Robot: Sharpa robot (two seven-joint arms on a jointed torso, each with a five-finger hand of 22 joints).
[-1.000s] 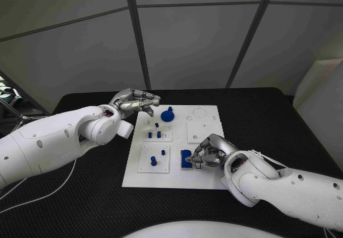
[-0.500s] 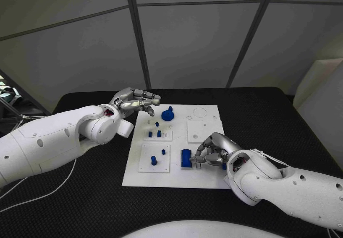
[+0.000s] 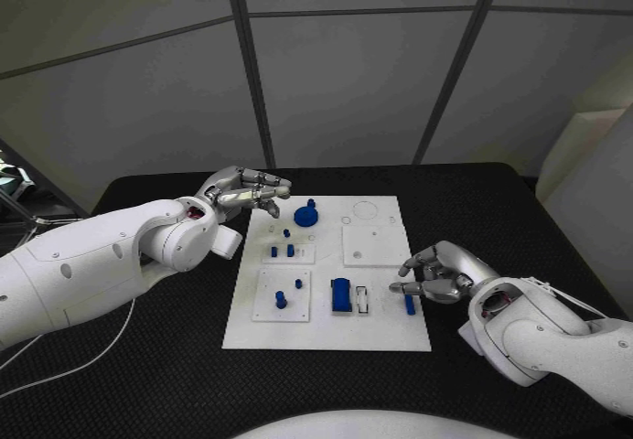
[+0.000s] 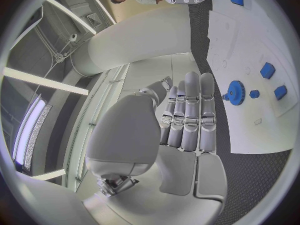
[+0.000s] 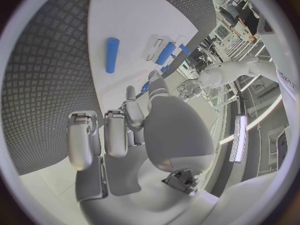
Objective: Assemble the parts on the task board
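Here, both hands empty: left hand point(image 3: 248, 191) fingers together, right hand point(image 3: 442, 274) loosely spread beside a blue rod point(image 3: 409, 304).

This is a robotics lab or test cell. A black bench with a textured mat surface point(image 3: 158, 366) carries a flat white rectangular task board point(image 3: 382, 329) with small blue plastic parts point(image 3: 340, 294) set in its recesses. Behind the bench stand plain grey partition panels joined by dark metal framing point(image 3: 253, 91). The wrist views add long ceiling strip lights point(image 4: 44, 80), exposed overhead fittings and cluttered shelving or equipment racks point(image 5: 234, 15) beyond the bench.
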